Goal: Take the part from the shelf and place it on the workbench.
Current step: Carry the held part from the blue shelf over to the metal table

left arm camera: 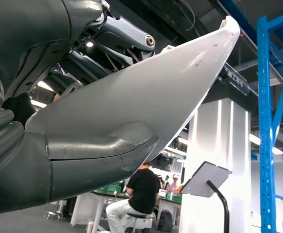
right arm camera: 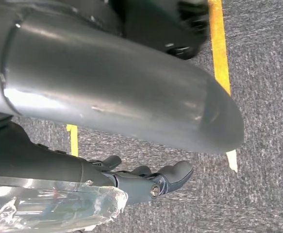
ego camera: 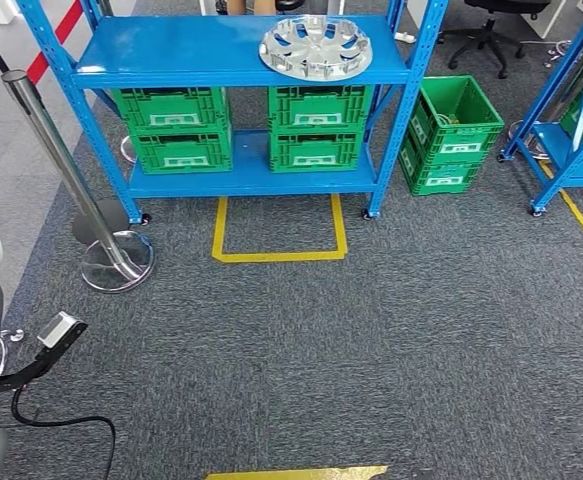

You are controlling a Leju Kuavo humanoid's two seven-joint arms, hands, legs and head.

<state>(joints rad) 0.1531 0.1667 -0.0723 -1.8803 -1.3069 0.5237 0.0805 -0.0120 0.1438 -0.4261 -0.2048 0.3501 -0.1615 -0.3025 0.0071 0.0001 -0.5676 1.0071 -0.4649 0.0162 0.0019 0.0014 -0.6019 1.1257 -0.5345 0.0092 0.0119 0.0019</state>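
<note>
The part, a silver wheel cover (ego camera: 316, 47), lies flat on the right half of the top board of the blue shelf (ego camera: 175, 52) at the far end of the carpet. Both of my arms hang low, several steps short of the shelf. My left hand (left arm camera: 107, 121) holds a large white panel between its dark thumb and fingers (left arm camera: 125, 34). My right hand (right arm camera: 132, 111) hangs over the grey carpet with its thumb and fingers (right arm camera: 169, 177) extended and nothing in them.
Green crates (ego camera: 314, 125) fill the shelf's lower board, and two more (ego camera: 450, 135) are stacked to its right. A chrome barrier post (ego camera: 114, 255) stands at left. A yellow tape square (ego camera: 279, 235) marks the floor before the shelf. A second blue rack (ego camera: 575, 120) stands at right. A seated person (left arm camera: 140, 194) is nearby.
</note>
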